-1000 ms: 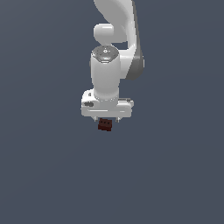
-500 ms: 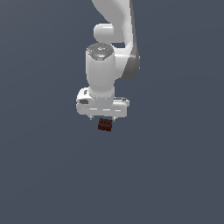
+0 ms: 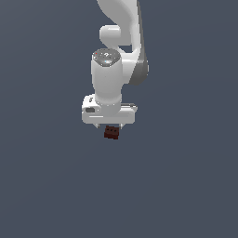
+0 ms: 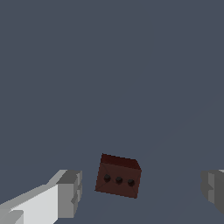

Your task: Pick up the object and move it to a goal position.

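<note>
Item 1: gripper (image 3: 109, 124), white, mounted at the low end of a white Panda arm (image 3: 122, 28) that descends from the upper edge of the exterior view. The hand body is a broad white bar, pointing downward. In the wrist view the gripper (image 4: 142, 192) shows two grey-padded fingers (image 4: 70, 192) set wide apart, one on each side of the frame, with open space between each pad and the block. State: spread wide, gripping nothing.

Item 2: the object (image 3: 111, 133), a tiny dark reddish-brown boxy block. In the exterior view it sits just below the gripper's underside, roughly centred beneath the hand, a touch toward the exterior view's right of the wrist axis. It is far narrower than the white hand above it. In the wrist view the object (image 4: 118, 176) lies between the two fingers, nearer to the finger with the long white body than to the other, touching neither. One face carries three small dark round marks in a row. The block appears slightly rotated against the line joining the fingers.

Item 3: ground (image 3: 186, 186), a plain slate-grey surface filling the background of both views. Whether the block rests on it cannot be told from the exterior view alone.
</note>
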Available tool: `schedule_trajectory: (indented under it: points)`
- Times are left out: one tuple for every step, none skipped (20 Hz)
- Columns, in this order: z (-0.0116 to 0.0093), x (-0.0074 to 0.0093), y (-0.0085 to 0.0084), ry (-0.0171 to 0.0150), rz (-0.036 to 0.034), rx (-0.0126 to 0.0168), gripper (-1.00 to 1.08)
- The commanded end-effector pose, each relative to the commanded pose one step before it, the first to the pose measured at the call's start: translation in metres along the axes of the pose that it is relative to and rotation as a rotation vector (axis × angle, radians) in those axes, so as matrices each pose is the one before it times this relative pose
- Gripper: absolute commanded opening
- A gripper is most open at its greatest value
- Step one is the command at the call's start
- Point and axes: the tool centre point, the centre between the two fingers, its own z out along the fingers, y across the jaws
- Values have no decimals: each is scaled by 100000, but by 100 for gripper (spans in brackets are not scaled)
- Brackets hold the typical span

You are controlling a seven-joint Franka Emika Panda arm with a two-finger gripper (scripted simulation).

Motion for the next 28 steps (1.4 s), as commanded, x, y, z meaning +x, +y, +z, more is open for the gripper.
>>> schedule_trajectory:
  points:
    - [341,-178,30,-199,-3731,-4,100]
    - [159,-85,12,-86,-1799,1,100]
    - [171,-92,10,-92,-1936,4,100]
    - [182,-98,7,-97,-2073,9,100]
    - [193,-105,4,-103,-2211,15,100]
    - [205,-112,1,-107,-2349,20,100]
    - [216,-119,-3,-112,-2488,26,100]
    - [226,-126,-7,-116,-2625,34,100]
    - [232,-130,-12,-116,-2697,41,100]
    - [230,-130,-17,-113,-2699,47,100]
    - [229,-129,-23,-110,-2701,53,100]
    - [228,-129,-27,-106,-2702,59,100]
    - [227,-129,-32,-102,-2703,64,100]
    - [226,-128,-38,-98,-2705,70,100]
    - [225,-127,-42,-94,-2705,75,100]
    - [224,-126,-47,-89,-2706,80,100]
    - [223,-124,-53,-84,-2709,85,100]
    - [221,-123,-57,-79,-2709,90,100]
    - [220,-121,-62,-74,-2710,94,100]
    - [219,-119,-67,-69,-2712,98,100]
    - [218,-117,-71,-63,-2712,102,100]
    - [216,-115,-76,-58,-2714,106,100]
    - [215,-113,-80,-52,-2715,110,100]
    - [214,-110,-85,-46,-2716,113,100]
    - [213,-108,-89,-40,-2717,116,100]
    - [211,-105,-93,-33,-2718,119,100]
    - [210,-102,-98,-27,-2719,122,100]
    - [209,-98,-102,-20,-2720,124,100]
